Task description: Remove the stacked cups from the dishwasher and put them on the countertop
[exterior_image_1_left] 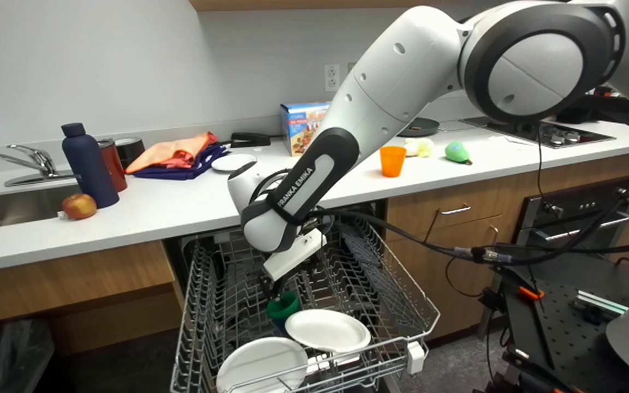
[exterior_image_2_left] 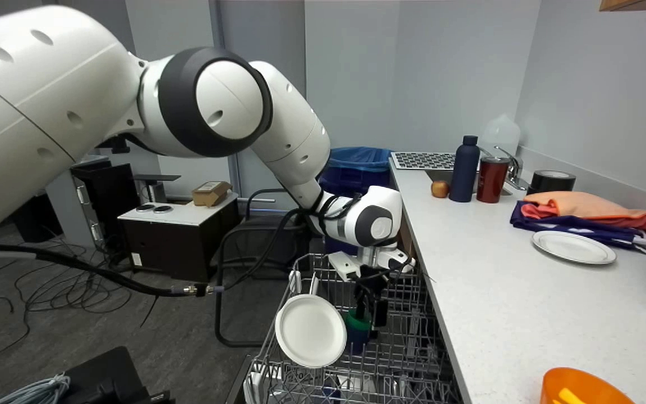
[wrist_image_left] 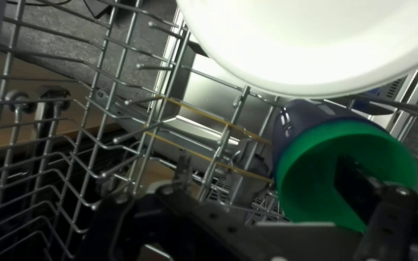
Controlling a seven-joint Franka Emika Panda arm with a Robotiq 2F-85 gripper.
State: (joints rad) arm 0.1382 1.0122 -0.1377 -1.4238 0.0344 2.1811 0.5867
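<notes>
tool point(wrist_image_left: 265, 163), fingertip point(wrist_image_left: 354, 183) inside cups point(wrist_image_left: 312, 183), wrist view only

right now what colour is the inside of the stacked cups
The inside of the stacked cups is green; it shows best in the wrist view.

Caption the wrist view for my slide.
Open black gripper, one finger inside stacked green and blue plastic cups in grey wire dishwasher rack.

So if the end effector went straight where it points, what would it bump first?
Probably the stacked cups: one finger of the end effector seems to reach inside them. The other finger is outside, over the dishwasher rack; depth is unclear, so that might come first.
</notes>
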